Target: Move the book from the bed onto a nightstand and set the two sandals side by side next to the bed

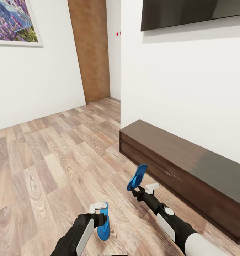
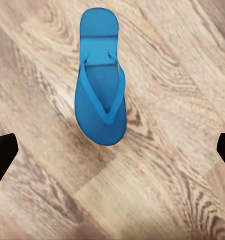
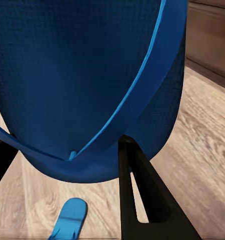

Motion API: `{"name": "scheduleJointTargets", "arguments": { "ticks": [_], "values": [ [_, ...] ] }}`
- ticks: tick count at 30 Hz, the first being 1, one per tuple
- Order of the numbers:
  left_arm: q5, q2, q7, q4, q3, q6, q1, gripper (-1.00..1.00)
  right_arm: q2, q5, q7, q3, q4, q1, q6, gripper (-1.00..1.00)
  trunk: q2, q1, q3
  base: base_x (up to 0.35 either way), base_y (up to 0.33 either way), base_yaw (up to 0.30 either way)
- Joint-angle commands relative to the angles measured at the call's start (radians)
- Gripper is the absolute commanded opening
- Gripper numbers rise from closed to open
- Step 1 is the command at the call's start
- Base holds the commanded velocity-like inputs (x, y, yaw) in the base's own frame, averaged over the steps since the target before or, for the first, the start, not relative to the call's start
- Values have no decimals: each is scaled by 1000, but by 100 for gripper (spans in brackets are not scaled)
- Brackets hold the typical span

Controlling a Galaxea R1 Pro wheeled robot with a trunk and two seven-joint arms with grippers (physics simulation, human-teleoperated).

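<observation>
Looking down from the head camera, the robot faces a corner of the bedroom with plank floor (image 1: 45,160), a tan door (image 1: 91,49) at the far end, a framed picture (image 1: 13,21) on the far left wall and a long low dark cabinet (image 1: 191,170) along the right wall under a dark wall panel (image 1: 191,12). The right gripper (image 1: 139,190) holds one blue sandal (image 1: 137,176) up off the floor, tilted on edge, its jaws clamped on the sandal's near end, presumably so it can be carried across the room. The left gripper (image 1: 98,209) hangs low, just above the second sandal (image 1: 103,224), which seems to lie on the planks below it. In the left wrist view that second sandal (image 2: 100,80) lies flat and strap-up on the floor, well clear of the two dark fingertips (image 2: 2,152) at either edge; the jaws stand wide apart and grip nothing, likely lined up for a descent onto it. In the right wrist view the held sandal (image 3: 82,85) looms very close, strap side facing the camera, a dark finger (image 3: 140,195) pressed against its lower edge, with the other sandal (image 3: 70,217) small on the floor beyond. Both sandals therefore sit near the cabinet; one is lifted, one is not yet picked up.
</observation>
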Motion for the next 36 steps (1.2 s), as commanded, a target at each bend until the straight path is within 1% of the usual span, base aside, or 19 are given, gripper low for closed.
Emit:
{"name": "scheduleJointTargets", "arguments": {
  "ticks": [1, 4, 9, 12, 13, 26, 36],
  "values": [
    [11, 0, 9, -1, -2, 3, 0, 100, -1, -12, 1, 7, 0, -1, -4, -100, -1, 0, -5, 0, 0, 0],
    [11, -1, 9, -1, -4, 3, 0, 100, 1, -11, -2, 3, -19, -1, -4, -100, -1, 2, -16, 0, 0, 0],
    [11, -2, 9, -2, -4, 3, 0, 100, 1, 8, -4, -1, -146, -1, -1, -100, -1, 2, -16, 0, 0, 0],
    [11, -3, 9, -2, -4, 3, 0, 100, 2, 21, -5, -2, -181, -2, 1, -100, -1, 2, -16, 0, 0, 0],
    [11, -3, 9, -3, -4, 3, 0, 100, 3, 23, -5, -2, -186, -2, 2, -100, -1, 2, -16, 0, 0, 0],
    [12, -4, 4, -3, -4, 3, 0, 100, 4, 30, -5, -1, -195, -2, 3, -100, -4, 7, -67, 0, 0, 0],
    [11, -4, 3, -4, -4, 3, 0, 100, 0, 30, -3, -2, -197, -2, 3, -100, -4, 7, -67, 0, 0, 0]
  ]
}}
